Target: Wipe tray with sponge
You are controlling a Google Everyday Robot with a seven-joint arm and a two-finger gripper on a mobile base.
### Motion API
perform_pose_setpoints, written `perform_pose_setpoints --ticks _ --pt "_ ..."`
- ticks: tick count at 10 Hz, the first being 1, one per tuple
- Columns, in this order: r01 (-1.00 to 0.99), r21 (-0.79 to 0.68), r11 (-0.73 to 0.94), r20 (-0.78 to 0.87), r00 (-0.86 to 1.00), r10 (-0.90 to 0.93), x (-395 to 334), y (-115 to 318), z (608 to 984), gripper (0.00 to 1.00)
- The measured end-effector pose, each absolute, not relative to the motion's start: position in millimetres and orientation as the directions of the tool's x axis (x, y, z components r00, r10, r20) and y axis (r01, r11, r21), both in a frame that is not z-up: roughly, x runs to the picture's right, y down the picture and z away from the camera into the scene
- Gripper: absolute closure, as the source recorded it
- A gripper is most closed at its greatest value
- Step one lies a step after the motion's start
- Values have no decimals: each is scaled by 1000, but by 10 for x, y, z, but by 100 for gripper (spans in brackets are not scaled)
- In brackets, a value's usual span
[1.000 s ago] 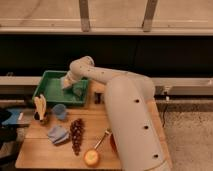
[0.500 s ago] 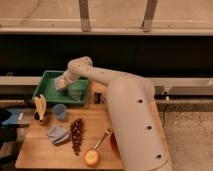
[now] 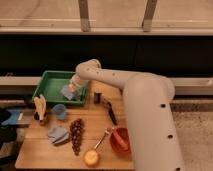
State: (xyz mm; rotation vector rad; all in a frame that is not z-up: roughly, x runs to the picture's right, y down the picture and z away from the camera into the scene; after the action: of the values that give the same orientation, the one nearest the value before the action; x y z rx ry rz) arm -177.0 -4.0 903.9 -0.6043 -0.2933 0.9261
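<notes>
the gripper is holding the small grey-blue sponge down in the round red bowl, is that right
No. In the camera view the gripper does hold the small rectangular grey-blue sponge, but down in the shallow rectangular green plastic tray, not in the round red bowl, which sits apart near the front of the wooden table.

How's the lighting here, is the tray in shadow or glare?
Camera view: warm, even light; the tray shows no glare and no heavy shadow, with the hand holding the sponge at its right end; the wall behind is dark.
</notes>
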Motion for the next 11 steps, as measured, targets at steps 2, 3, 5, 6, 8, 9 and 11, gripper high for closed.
perform_pose_setpoints --ticks 2,3,5,6,8,9,11 --pt "-681 -585 441 -37 565 824 -1628 -37 9066 100" --pt "-691 -576 436 -40 556 830 -1597 -83 9118 100" --pt "-703 -569 427 -40 543 839 -1690 -222 9267 100" --pt "-705 -568 425 -41 540 841 -1753 -299 9349 100" --pt "-704 -573 419 -37 534 845 -1866 -537 9598 100" --pt "-700 -578 420 -33 535 844 -1897 -600 9658 100" --pt "-680 -592 432 -16 546 838 -1983 -632 9680 100"
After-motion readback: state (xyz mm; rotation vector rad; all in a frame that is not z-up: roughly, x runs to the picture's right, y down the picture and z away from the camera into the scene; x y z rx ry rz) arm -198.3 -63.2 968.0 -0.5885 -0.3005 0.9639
